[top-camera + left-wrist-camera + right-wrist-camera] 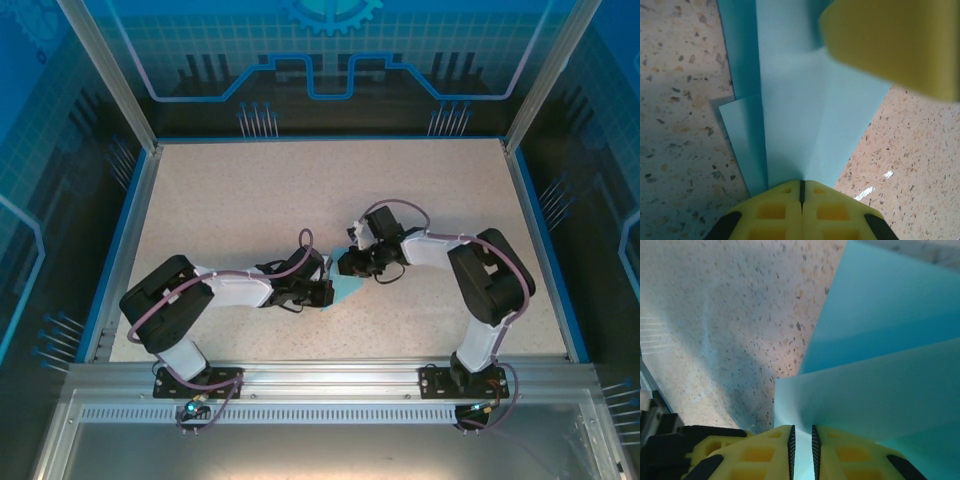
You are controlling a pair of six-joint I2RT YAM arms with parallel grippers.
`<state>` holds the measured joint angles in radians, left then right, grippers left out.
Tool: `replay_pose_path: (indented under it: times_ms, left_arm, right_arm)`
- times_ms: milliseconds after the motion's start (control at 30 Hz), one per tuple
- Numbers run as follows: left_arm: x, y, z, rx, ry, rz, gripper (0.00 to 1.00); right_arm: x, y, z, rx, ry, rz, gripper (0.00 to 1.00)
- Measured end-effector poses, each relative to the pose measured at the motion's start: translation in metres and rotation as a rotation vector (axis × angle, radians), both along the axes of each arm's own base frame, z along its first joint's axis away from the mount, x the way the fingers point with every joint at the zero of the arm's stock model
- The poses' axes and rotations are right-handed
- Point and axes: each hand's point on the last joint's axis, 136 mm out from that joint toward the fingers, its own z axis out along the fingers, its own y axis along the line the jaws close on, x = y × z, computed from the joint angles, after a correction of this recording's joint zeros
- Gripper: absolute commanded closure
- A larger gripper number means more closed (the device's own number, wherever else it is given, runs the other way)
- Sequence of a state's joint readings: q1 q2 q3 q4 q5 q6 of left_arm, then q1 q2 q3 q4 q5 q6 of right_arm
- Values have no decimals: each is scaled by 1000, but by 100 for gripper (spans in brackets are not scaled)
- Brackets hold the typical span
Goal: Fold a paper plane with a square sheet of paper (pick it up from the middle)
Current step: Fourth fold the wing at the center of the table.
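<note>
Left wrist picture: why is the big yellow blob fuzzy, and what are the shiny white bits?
Left wrist view: the yellow blob is very close to the lens, so out of focus; the white bits are light glinting off the table. Right wrist view: the paper has sharp edges.

No readable text, label or number anywhere.
</note>
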<state>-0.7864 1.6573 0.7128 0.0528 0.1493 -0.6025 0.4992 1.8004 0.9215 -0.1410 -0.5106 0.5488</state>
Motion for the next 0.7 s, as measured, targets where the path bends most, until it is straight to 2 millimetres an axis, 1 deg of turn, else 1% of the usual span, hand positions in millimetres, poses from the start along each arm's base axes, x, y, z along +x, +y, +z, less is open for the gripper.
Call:
replay_pose_path:
  times_ms: [133, 367, 500, 700]
  left_arm:
    - [-1, 1, 0, 8, 7, -1, 98]
    - [-9, 9, 6, 33, 31, -3, 94]
    - [-13, 12, 19, 28, 30, -5, 92]
    - [-2, -3, 45, -26, -12, -24, 91]
  right_arm:
    - [1, -4, -16, -20, 32, -11, 82]
    - [2, -3, -16, -3, 37, -14, 81]
    - [2, -3, -16, -1, 34, -14, 82]
    - [2, -3, -16, -1, 36, -16, 82]
